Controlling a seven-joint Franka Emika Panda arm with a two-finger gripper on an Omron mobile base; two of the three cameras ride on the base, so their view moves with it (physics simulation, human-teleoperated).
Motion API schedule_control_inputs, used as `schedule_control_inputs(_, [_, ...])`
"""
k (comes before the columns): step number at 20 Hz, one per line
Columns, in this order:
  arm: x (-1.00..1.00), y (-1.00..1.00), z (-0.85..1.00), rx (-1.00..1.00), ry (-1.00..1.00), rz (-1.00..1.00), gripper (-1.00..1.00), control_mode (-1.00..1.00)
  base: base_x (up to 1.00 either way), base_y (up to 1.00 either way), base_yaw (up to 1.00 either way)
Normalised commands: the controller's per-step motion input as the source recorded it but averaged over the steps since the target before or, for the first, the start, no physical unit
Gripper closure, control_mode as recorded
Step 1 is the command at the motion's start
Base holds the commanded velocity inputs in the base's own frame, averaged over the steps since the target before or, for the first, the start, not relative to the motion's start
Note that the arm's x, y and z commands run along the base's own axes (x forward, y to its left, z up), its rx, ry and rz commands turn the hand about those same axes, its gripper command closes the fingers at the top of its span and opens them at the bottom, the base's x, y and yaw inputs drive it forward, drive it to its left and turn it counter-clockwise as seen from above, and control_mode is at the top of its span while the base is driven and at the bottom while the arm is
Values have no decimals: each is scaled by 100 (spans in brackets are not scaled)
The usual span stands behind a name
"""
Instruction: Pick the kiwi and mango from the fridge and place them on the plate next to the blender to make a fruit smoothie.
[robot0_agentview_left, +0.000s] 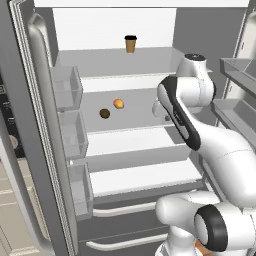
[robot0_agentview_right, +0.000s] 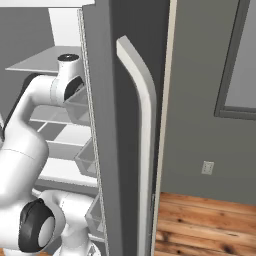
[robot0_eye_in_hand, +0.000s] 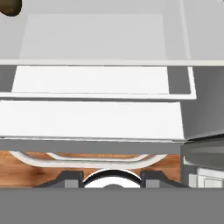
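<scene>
The fridge (robot0_agentview_left: 30, 125) stands open, its white shelves facing me. On the middle glass shelf lie the dark brown kiwi (robot0_agentview_left: 104, 113) and, just right and behind it, the orange-yellow mango (robot0_agentview_left: 118, 103). My arm reaches in at the right of that shelf, and its forearm covers the hand in the left base view. In the hand view the gripper (robot0_eye_in_hand: 111, 179) is open with nothing between its fingertips, looking down over the lower shelves. The kiwi (robot0_eye_in_hand: 8, 6) peeks in at that view's top left corner. The plate and the blender are out of view.
A brown paper cup (robot0_agentview_left: 130, 44) with a black lid stands on the top shelf. Clear door bins (robot0_agentview_left: 67, 87) line the left door. The right fridge door (robot0_agentview_right: 125, 150) with its long handle stands close beside the arm. Wooden floor (robot0_agentview_right: 210, 225) lies beyond.
</scene>
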Motion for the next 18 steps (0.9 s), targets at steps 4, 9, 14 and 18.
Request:
schedule_control_inputs(4, [-14, 12, 0, 0, -1, 1, -100, -100, 0, 0, 0])
schedule_control_inputs(9, [-5, 64, 0, -8, -7, 1, -100, -100, 0, 0, 0])
schedule_control_inputs(14, [14, 74, 0, -6, -18, 0, -100, -100, 0, 0, 0])
schedule_control_inputs(18, [20, 64, 0, -1, -21, 0, -100, -100, 0, 0, 0])
